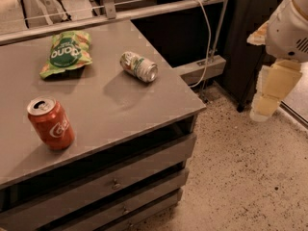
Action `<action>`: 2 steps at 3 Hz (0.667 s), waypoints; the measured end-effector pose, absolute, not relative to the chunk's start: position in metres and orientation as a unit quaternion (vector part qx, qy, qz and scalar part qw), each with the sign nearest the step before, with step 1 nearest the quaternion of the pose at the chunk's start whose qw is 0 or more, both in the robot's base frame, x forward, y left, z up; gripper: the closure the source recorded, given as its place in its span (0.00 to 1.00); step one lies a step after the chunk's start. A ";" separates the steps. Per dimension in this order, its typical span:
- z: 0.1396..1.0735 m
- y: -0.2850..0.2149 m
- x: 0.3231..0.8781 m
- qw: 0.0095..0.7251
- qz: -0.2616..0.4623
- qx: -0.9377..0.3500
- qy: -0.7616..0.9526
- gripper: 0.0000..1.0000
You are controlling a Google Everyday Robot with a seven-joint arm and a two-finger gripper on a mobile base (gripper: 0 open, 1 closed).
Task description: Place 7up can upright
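7up can (138,66) on its side on the desk (120,112), in the back right part of the top, near the right edge. Silvery, with a pale green-and-white label; shiny metal end turned to the right and a little toward the front. Apart from the other things on the desk.

Green snack bag (66,53) flat to the left of it, near the back edge, not touching. Red can (50,123) upright near the front left, opened top up, well apart from both.

Claw (263,105) off the desk altogether, out to the right, hanging above the speckled floor (240,182) and pointing down, well apart from the 7up can. Released, not clenched. White arm (288,28) above it, at the upper right edge of the view.

Under the desk top, drawers (115,184) with small knobs on the front. Behind the right corner, a pale cable (208,37) running down toward the floor.
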State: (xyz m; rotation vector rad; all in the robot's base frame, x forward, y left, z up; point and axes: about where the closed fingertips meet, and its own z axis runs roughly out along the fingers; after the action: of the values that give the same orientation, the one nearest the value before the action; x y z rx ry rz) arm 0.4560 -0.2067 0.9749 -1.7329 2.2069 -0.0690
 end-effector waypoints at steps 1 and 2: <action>0.964 -0.171 0.512 0.176 -0.009 -0.619 0.765 0.00; 0.950 -0.106 0.572 0.186 -0.011 -0.629 0.754 0.00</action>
State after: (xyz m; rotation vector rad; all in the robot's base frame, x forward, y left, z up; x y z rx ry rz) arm 0.5721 -0.1059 0.9499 -1.7728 2.1245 -0.0306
